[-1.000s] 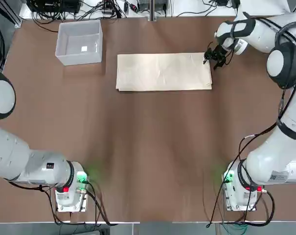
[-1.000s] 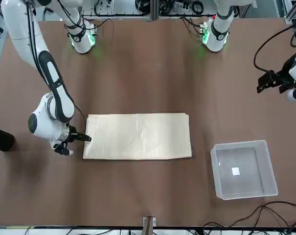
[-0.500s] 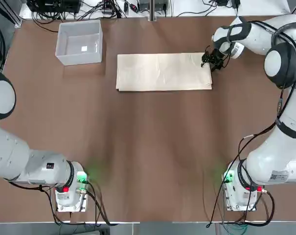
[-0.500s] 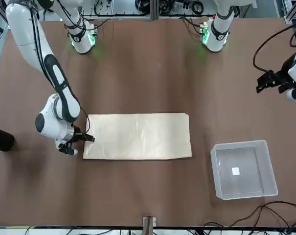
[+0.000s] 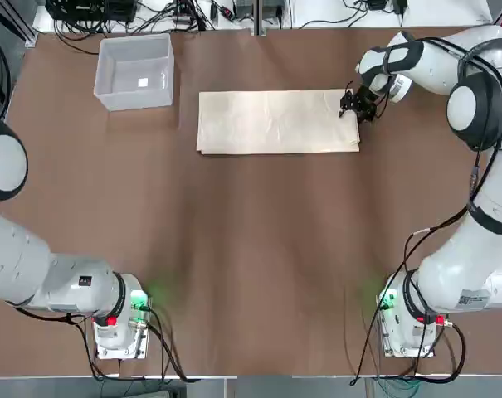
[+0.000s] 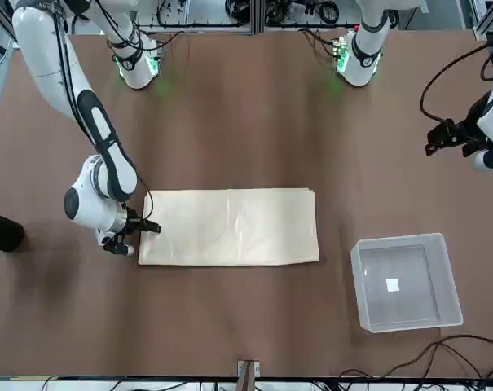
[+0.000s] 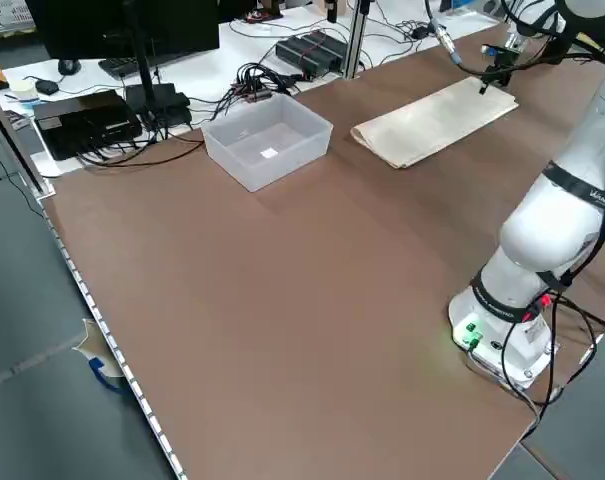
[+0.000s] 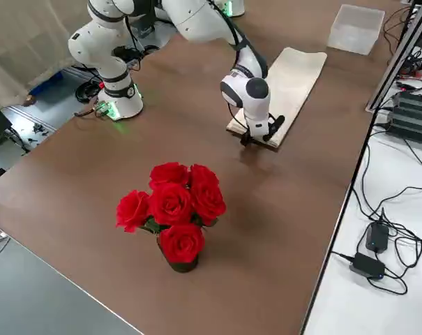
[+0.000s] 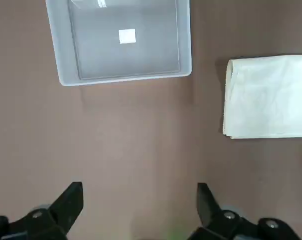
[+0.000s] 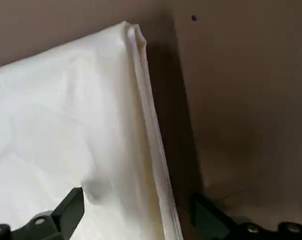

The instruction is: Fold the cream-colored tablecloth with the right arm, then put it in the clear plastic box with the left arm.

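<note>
The cream-colored tablecloth (image 5: 275, 122) lies flat as a long folded rectangle in the middle of the table's far half, its layered edge showing in the right wrist view (image 10: 56, 125). My right gripper (image 5: 354, 106) is low at the cloth's right short end, near the far corner (image 6: 140, 232). It stands open, with one finger over the fabric and the other over bare table (image 10: 136, 220). The clear plastic box (image 5: 134, 101) stands left of the cloth, holding only a white sticker. Well above the table at the left, near the box, my left gripper (image 6: 446, 138) hangs open and looks down on the box (image 9: 61, 55) and the cloth's left end (image 9: 270, 95).
Cables and electronics (image 5: 151, 12) line the table's far edge, with a metal post (image 5: 255, 25) behind the cloth. A bunch of red roses (image 8: 172, 209) stands on the table beyond the cloth's right end. Both arm bases (image 5: 122, 319) (image 5: 408, 319) sit at the near edge.
My right gripper has come down and shifted left, from just off the cloth's right end onto its edge. The left arm, the cloth and the box have not moved.
</note>
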